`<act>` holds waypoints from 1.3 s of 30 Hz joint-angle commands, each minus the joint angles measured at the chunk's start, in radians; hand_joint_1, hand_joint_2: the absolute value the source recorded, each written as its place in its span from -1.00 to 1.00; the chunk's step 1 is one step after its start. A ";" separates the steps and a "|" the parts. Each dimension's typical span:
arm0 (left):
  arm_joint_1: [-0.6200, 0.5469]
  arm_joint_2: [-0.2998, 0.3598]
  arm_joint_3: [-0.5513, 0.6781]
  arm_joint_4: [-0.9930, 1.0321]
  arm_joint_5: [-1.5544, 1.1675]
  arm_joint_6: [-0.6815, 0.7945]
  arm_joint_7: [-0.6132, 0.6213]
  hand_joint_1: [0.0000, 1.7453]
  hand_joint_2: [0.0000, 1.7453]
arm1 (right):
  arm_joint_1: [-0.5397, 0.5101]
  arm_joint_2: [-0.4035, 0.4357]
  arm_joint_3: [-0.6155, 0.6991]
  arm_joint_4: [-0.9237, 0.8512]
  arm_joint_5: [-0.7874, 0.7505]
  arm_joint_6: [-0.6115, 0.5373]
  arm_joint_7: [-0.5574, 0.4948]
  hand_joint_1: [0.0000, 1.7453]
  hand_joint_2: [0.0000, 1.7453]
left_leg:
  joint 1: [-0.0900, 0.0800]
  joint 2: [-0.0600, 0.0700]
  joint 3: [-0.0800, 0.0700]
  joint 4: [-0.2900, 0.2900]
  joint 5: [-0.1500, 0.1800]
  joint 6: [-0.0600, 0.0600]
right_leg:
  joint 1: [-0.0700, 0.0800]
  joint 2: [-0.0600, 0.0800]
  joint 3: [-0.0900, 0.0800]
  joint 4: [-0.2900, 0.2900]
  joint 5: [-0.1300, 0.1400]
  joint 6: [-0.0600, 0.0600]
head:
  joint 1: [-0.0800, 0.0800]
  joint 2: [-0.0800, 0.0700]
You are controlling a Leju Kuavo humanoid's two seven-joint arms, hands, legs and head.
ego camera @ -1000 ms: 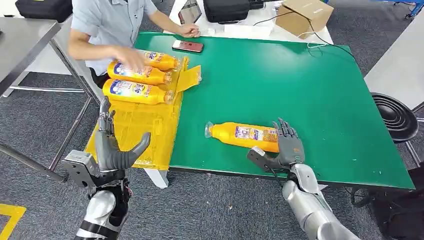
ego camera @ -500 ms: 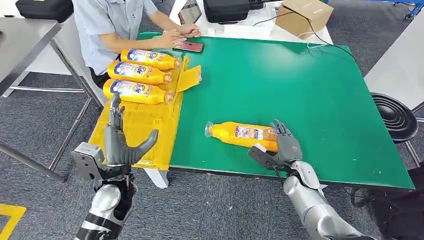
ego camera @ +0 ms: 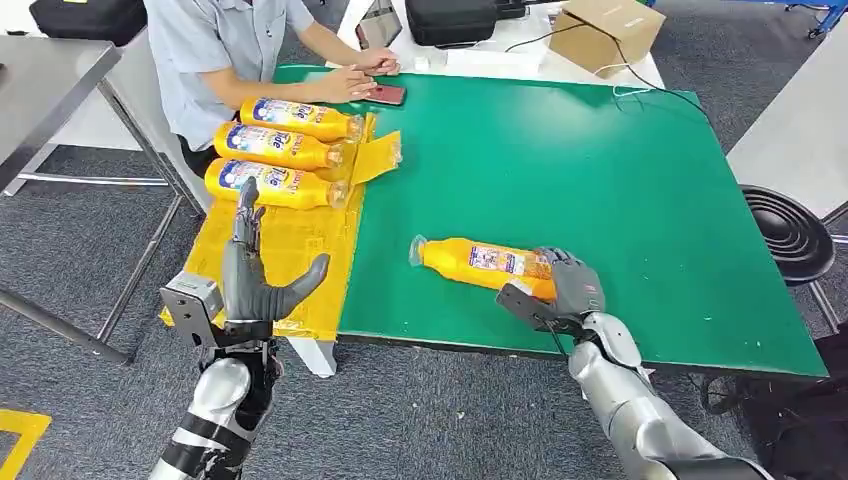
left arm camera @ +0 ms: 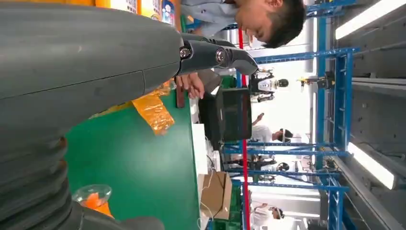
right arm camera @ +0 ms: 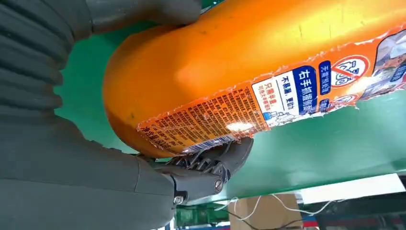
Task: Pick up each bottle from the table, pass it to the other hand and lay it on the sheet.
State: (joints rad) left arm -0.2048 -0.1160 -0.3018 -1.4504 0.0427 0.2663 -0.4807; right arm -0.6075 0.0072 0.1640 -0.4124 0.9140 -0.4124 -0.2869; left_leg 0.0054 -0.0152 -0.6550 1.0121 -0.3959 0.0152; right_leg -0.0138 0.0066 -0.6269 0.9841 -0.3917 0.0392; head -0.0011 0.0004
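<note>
Right hand [ego camera: 568, 290] grasping bottle [ego camera: 478, 264]; left hand [ego camera: 252, 280] released; person's hands [ego camera: 362, 75] over phone [ego camera: 388, 94].

Green table [ego camera: 600, 180]: yellow sheet [ego camera: 290, 250] w/ 3 bottles [ego camera: 275, 146], 1 bottle [ego camera: 480, 264], phone [ego camera: 388, 94].

Head view looks forward and down from high over the green rectangular tabletop [ego camera: 600, 190]. Left wrist view, turned sideways, skims along it toward blue metal racks [left arm camera: 335, 115]. Right wrist view sits very close on the orange plastic bottle [right arm camera: 268, 62]; all three views share the tabletop.
</note>
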 commanded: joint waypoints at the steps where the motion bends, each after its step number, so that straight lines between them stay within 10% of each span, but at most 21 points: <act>1: -0.050 0.017 -0.025 0.097 0.016 -0.008 0.011 -1.00 1.00 | -0.013 -0.001 0.030 0.118 0.034 0.039 0.066 0.88 1.00 | 0.000 0.000 0.006 -0.001 -0.002 -0.001 | 0.001 -0.002 0.007 -0.001 -0.002 -0.001 | 0.000 0.000; 9: -0.024 -0.029 0.084 0.153 0.357 -0.078 0.178 -1.00 1.00 | 0.060 0.111 -0.220 -0.063 -0.393 0.185 -0.288 1.00 1.00 | 0.001 0.001 0.010 -0.001 -0.002 -0.001 | 0.001 -0.001 0.010 -0.002 -0.002 -0.002 | 0.000 0.000; 29: -0.025 0.038 0.020 0.242 0.451 -0.365 0.101 -1.00 1.00 | 0.143 0.137 -0.065 -0.361 -0.698 0.192 -0.328 1.00 1.00 | 0.000 0.002 0.006 0.000 -0.003 -0.001 | 0.000 0.001 0.006 0.000 -0.002 -0.002 | 0.000 0.000; 39: 0.035 -0.011 -0.002 0.133 0.315 -0.477 -0.030 -1.00 1.00 | 0.187 0.167 0.251 -0.361 -0.627 0.399 -0.330 1.00 1.00 | 0.000 0.003 0.007 0.000 -0.004 -0.001 | 0.001 0.001 0.007 0.000 -0.003 -0.002 | 0.000 0.000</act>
State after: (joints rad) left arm -0.1737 -0.1198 -0.2750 -1.2791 0.3872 -0.2216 -0.4799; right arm -0.4350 0.1567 0.1730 -0.7679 0.2624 -0.0732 -0.6233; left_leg 0.0051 -0.0150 -0.6540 1.0120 -0.3963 0.0151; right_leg -0.0137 0.0067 -0.6256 0.9844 -0.3921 0.0390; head -0.0008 0.0004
